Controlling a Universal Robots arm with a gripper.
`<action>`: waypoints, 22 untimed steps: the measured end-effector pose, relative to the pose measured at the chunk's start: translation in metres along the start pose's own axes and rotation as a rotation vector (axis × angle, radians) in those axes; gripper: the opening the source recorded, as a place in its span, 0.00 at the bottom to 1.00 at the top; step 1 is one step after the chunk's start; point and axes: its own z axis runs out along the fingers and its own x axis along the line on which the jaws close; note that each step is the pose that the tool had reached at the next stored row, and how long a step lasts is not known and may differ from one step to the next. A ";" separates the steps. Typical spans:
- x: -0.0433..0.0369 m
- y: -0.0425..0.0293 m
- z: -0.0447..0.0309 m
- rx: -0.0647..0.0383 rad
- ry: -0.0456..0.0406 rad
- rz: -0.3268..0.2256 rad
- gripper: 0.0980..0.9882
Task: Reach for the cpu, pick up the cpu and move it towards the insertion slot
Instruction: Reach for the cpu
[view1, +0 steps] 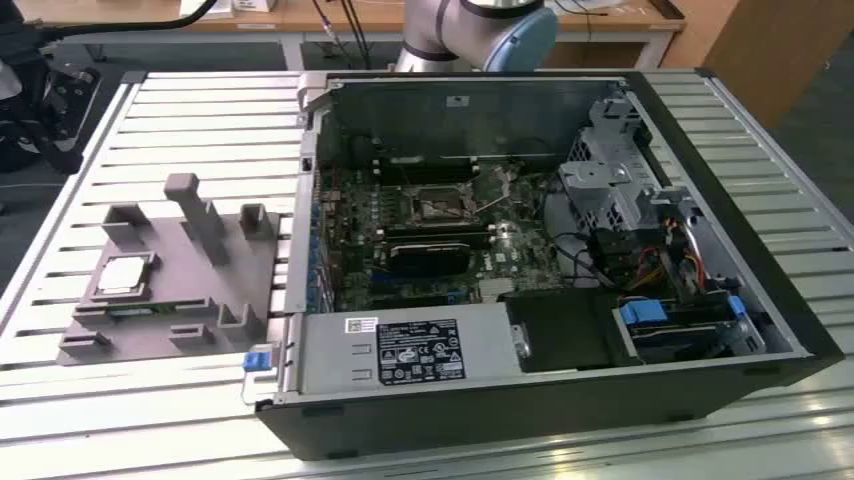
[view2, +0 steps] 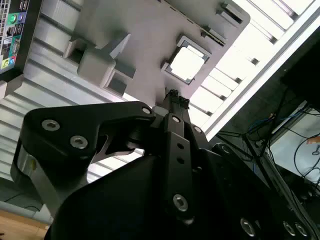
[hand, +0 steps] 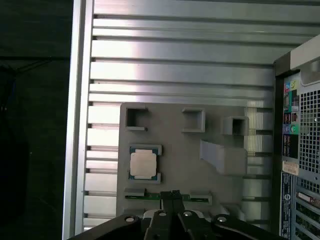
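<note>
The cpu (view1: 123, 275) is a small square chip with a shiny metal top. It lies flat in a recess of the grey fixture plate (view1: 180, 235), at the exterior view's left, outside the computer case. In both wrist views the cpu (view2: 187, 64) (hand: 145, 162) is seen from well above. My gripper (hand: 171, 194) (view2: 173, 95) hangs high over the fixture's edge, a little to one side of the cpu, shut with nothing between its fingers. The insertion slot (view1: 438, 203) is a square black socket with a metal frame on the motherboard inside the case.
The open computer case (view1: 694, 150) has tall walls around the motherboard, drive bays and cables. Grey posts (view1: 200, 215) stand up from the fixture near the cpu. A thin green memory strip (hand: 150, 196) lies in the fixture's edge. The slatted metal table (view1: 200, 110) ends at the left.
</note>
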 end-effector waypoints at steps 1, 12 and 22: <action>0.0000 0.0000 0.0000 0.000 -0.0001 0.000 0.01; 0.0000 -0.0004 0.0029 0.000 -0.0001 0.000 0.01; 0.0000 -0.0007 0.0063 0.000 -0.0002 0.000 0.01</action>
